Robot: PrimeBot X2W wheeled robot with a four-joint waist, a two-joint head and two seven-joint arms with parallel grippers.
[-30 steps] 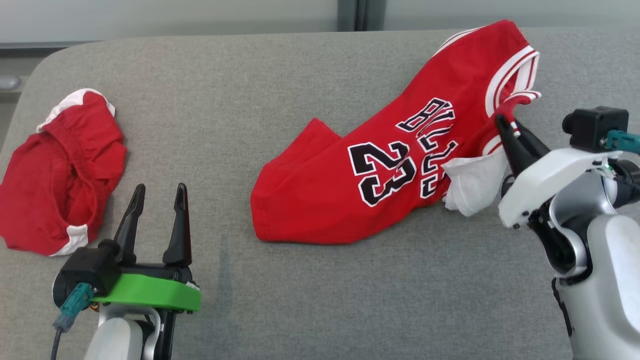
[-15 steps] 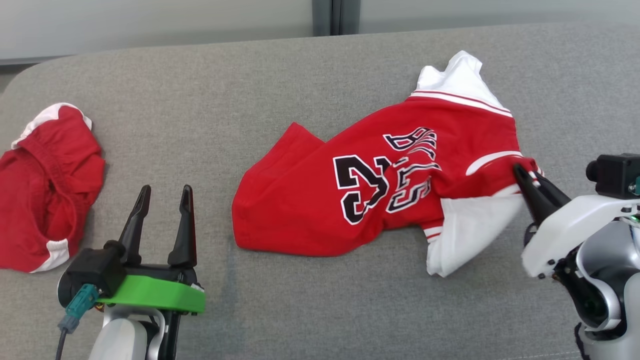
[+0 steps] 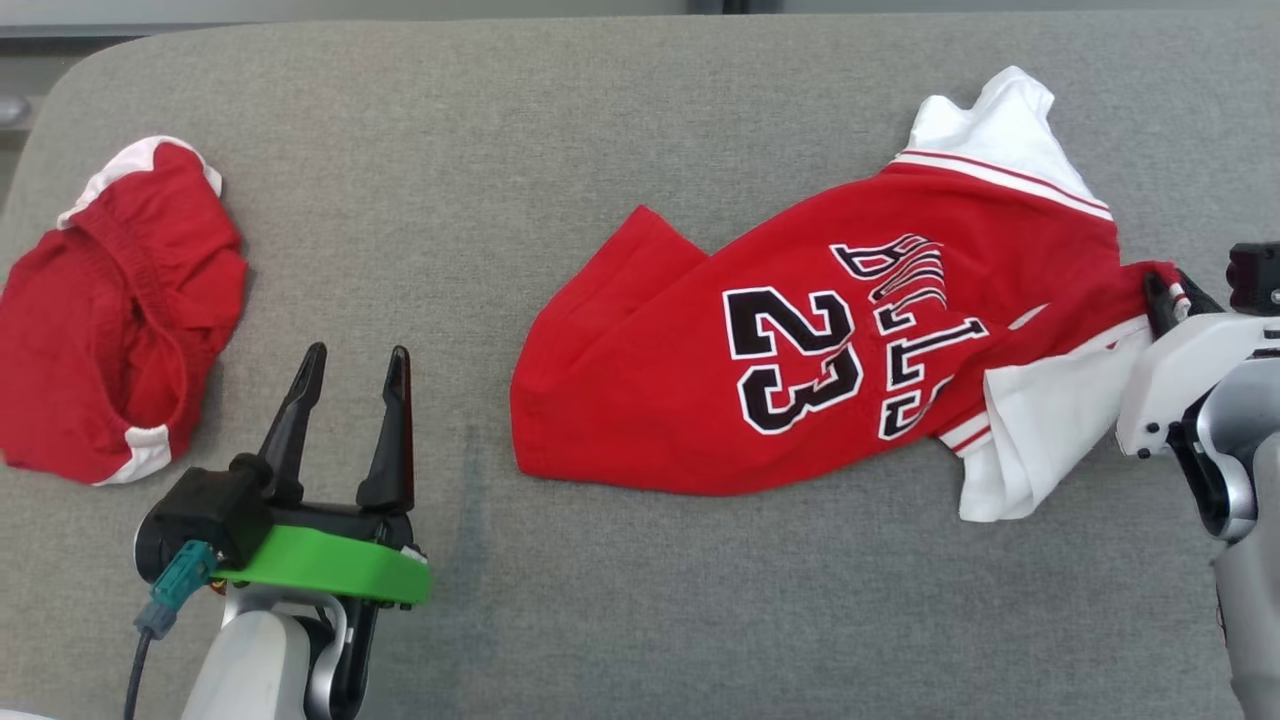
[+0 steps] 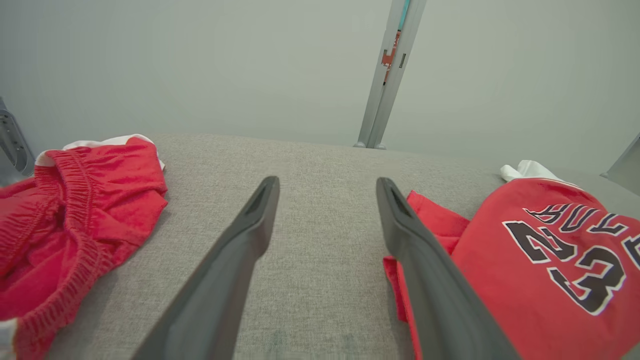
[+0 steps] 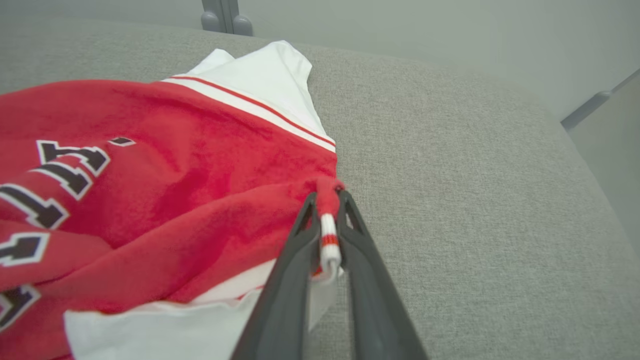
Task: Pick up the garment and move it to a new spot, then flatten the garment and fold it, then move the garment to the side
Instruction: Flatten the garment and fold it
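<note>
partly buried in cloth, right tool (image 5: pixel 327 200) pinching jersey (image 3: pixel 640 400) trim; left tool (image 3: pixel 357 352) spread, empty

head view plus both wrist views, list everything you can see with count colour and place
jersey: 1, red with white sleeves, black 23 and lettering, rumpled, right of centre
shorts: 1, red with white trim, crumpled at the far left
upholstered surface: 1, grey fabric, under both garments
post: 1, grey metal, upright behind the surface's far edge
left gripper: 1, dark jaws on a green mount, lower left between shorts and jersey, jaws apart, holding nothing
right gripper: 1, dark jaws on a white mount, right edge, jaws closed on a red-and-white trimmed edge of the jersey
</note>
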